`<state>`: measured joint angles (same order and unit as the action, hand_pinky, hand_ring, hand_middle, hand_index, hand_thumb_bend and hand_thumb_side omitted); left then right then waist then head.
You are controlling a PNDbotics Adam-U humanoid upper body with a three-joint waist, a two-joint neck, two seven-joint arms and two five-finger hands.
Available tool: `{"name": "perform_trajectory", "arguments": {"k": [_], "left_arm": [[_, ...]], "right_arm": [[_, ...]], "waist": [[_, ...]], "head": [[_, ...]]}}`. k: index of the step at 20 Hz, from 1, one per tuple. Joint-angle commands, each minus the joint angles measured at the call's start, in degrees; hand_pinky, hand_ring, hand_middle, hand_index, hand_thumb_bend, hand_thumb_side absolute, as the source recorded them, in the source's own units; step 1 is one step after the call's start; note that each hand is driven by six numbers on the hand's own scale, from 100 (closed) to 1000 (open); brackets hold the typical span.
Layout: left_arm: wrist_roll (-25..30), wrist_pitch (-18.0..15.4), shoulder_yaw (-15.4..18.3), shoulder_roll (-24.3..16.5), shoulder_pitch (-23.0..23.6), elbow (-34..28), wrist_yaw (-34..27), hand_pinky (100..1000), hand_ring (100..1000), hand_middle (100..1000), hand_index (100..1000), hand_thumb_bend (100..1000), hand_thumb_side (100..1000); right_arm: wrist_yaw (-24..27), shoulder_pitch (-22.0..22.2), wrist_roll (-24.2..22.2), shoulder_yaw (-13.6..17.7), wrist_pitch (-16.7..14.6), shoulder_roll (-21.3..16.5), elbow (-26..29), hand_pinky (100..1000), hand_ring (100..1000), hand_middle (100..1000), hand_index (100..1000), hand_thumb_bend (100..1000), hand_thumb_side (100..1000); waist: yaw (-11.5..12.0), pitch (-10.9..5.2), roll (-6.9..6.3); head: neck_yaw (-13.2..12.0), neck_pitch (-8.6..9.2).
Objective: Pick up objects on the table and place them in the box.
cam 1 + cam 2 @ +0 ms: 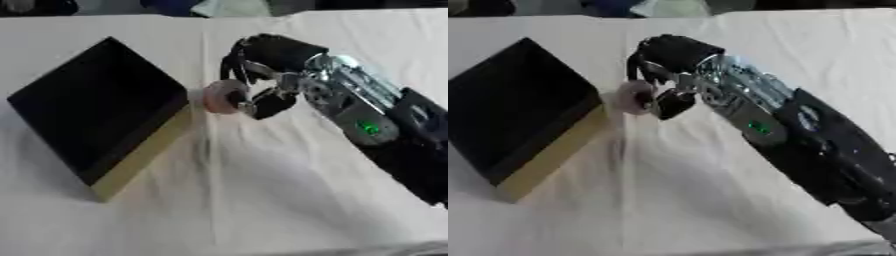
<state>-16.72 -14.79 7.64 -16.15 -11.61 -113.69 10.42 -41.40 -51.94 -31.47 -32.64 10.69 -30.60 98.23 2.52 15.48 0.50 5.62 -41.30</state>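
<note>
Pink ring held at the box's edge

Fingers of the right hand (262,75) curl round a small pale pink ring-shaped object (224,96), thumb pinching from below, so it hangs clear of the white cloth-covered table (289,200). It sits just beside the right side of the black square box with tan walls (96,107), which lies toward the table's left edge. Judging by this, the carry looks nearly finished; the drop over the rim is not yet made. No left hand shows.

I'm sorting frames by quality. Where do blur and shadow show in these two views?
Left eye view: right hand and pinkish round object smeared soft; box throws shadow on the cloth. Right eye view: same softness, silver forearm glinting.
</note>
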Motion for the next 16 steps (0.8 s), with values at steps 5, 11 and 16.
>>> {"name": "perform_trajectory", "arguments": {"k": [5,11,16], "left_arm": [[0.35,-0.07,0.41,-0.93,-0.17,-0.91,0.28,724,779,816,823,103,905],[0.69,-0.03,0.11,-0.86,-0.27,-0.91,0.14,724,779,816,822,103,905],[0.92,-0.14,-0.08,-0.85,-0.57,-0.91,-0.14,724,779,816,823,102,905]], "right_arm": [[-1.1,-6.02,-1.91,2.83,0.03,-0.63,3.94,718,487,452,692,100,100],[-5.45,-12.24,-1.92,1.47,-3.03,5.2,1.26,722,497,461,696,100,100],[-10.37,-14.37,0.56,1.01,-5.91,10.65,-3.55,725,500,463,697,100,100]], "waist": [[0.17,-1.51,-0.01],[1.29,-1.67,0.13],[2.59,-1.33,0.13]], "head": [[-0.27,-0.04],[0.45,0.03],[1.27,-0.03]]}}
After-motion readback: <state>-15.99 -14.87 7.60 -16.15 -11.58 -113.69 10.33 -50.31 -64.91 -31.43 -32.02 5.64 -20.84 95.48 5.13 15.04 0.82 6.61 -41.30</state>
